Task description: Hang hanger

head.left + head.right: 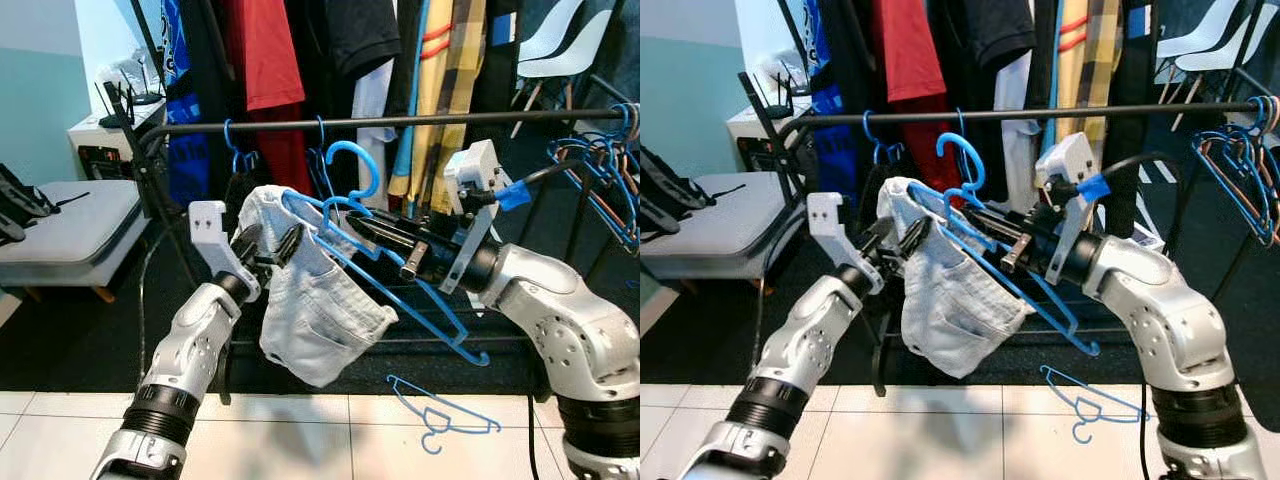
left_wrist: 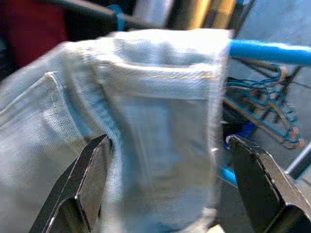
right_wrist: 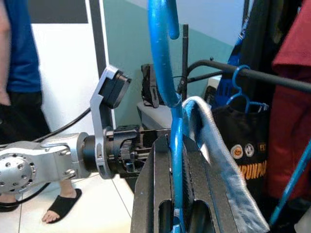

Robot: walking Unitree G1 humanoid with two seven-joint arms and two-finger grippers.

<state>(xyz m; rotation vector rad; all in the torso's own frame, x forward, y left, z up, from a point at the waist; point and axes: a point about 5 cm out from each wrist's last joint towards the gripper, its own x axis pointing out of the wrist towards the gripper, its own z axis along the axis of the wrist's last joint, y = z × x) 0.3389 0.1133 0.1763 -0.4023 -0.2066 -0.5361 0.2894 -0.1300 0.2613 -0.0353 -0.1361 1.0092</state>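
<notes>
Now right gripper clamps blue hanger below rail; left gripper spread.

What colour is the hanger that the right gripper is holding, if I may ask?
Bright blue; the hanger shows best in the right wrist view.

hanger: glossy blue plastic | shorts: pale matt denim cloth | rail: smooth black metal

Both silver arms raised forward, wrists angled inward — left gripper with black fingers spread apart; right gripper with fingers pressed together, clamped — on a thin blue rod.
</notes>
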